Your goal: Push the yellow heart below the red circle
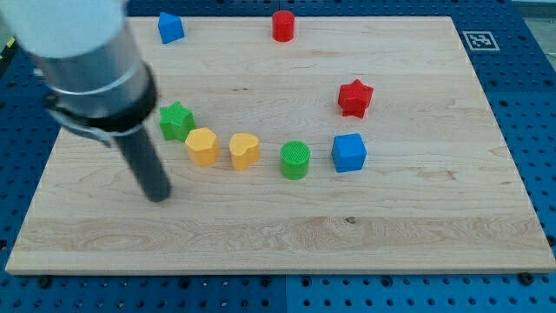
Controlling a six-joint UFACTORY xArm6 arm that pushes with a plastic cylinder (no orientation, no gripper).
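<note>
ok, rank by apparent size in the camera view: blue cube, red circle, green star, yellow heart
Largest to smallest, as they look:
1. blue cube
2. green star and yellow heart, too alike to split
3. red circle
The red circle sits at the view's top, likely farther away, so its rank is unsure.

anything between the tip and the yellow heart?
Yes, in the camera view: the yellow hexagon sits between my tip and the yellow heart, slightly above the straight line. The tip touches no block.
</note>
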